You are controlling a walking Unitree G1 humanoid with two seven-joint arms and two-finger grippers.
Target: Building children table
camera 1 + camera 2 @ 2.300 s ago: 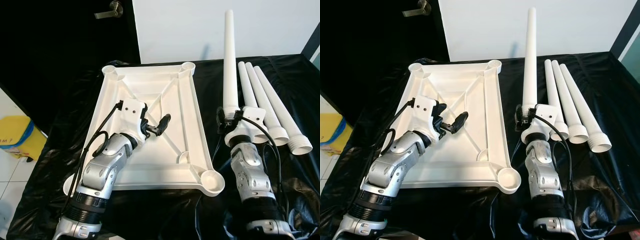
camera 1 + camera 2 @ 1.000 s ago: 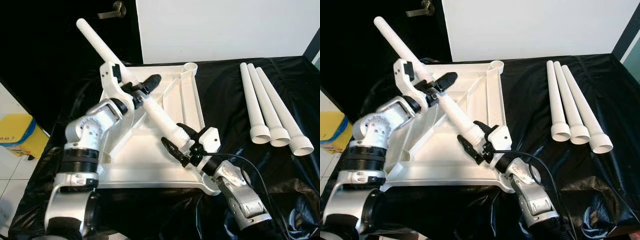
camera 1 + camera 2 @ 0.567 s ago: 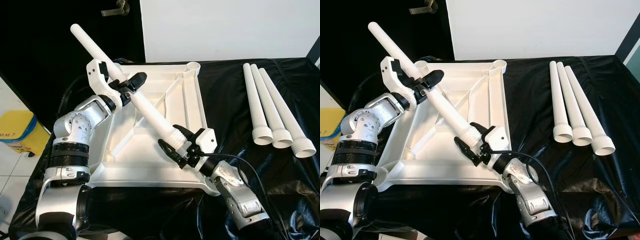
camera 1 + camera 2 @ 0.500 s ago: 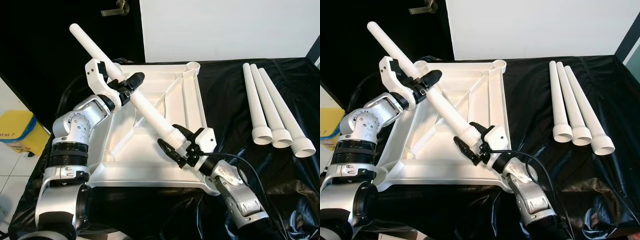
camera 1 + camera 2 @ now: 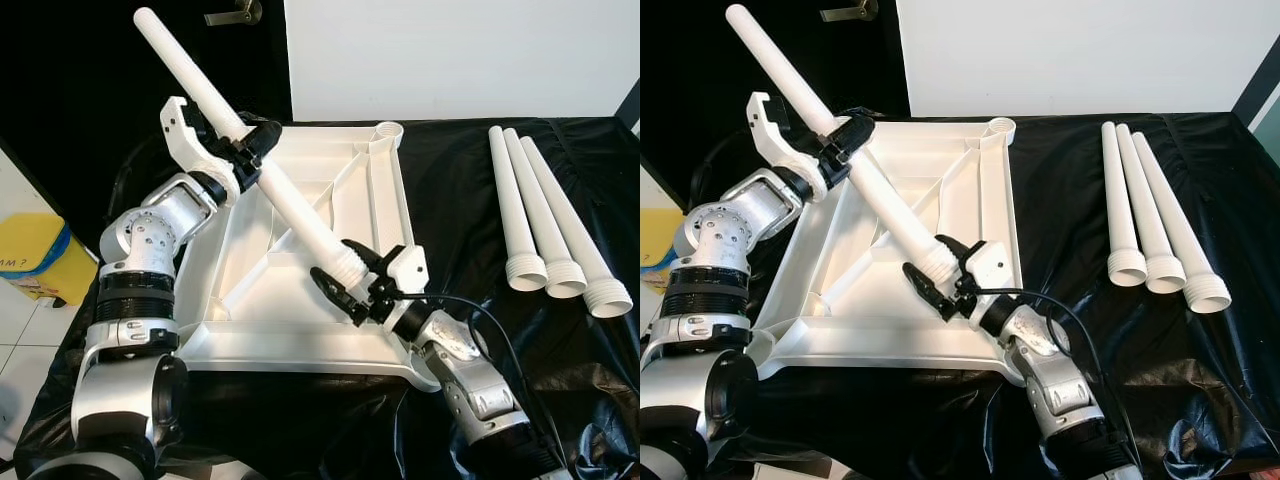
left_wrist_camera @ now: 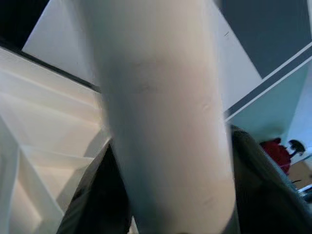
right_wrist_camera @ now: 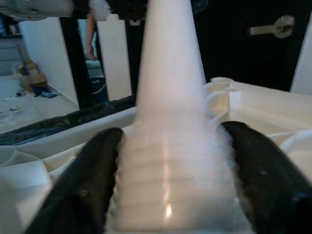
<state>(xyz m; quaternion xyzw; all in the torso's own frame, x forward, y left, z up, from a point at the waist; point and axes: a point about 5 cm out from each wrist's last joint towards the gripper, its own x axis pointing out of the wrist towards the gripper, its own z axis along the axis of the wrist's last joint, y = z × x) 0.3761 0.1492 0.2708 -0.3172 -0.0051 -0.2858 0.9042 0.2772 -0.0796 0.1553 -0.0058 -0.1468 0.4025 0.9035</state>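
The white tabletop (image 5: 398, 215) lies upside down on the black cloth, ribs and corner sockets facing up. One white table leg (image 5: 290, 205) slants above it, its plain end high at the far left and its threaded end low near the middle. My left gripper (image 5: 248, 150) is shut on the leg's upper shaft, which shows close up in the left wrist view (image 6: 161, 122). My right gripper (image 5: 347, 282) is shut on the threaded end (image 7: 168, 185), one black finger (image 7: 92, 175) on each side. Three more legs (image 5: 540, 225) lie side by side on the right.
A far right corner socket (image 5: 392, 130) stands open; the near right corner sits under my right forearm. A yellow bin (image 5: 30, 260) stands on the floor at the left. A dark door with a handle (image 5: 235, 12) and a white wall are behind the table.
The right gripper has carried the leg from upright on the right to over the tabletop, and the left gripper has closed on its shaft. Over the last half second the leg's far end rose.
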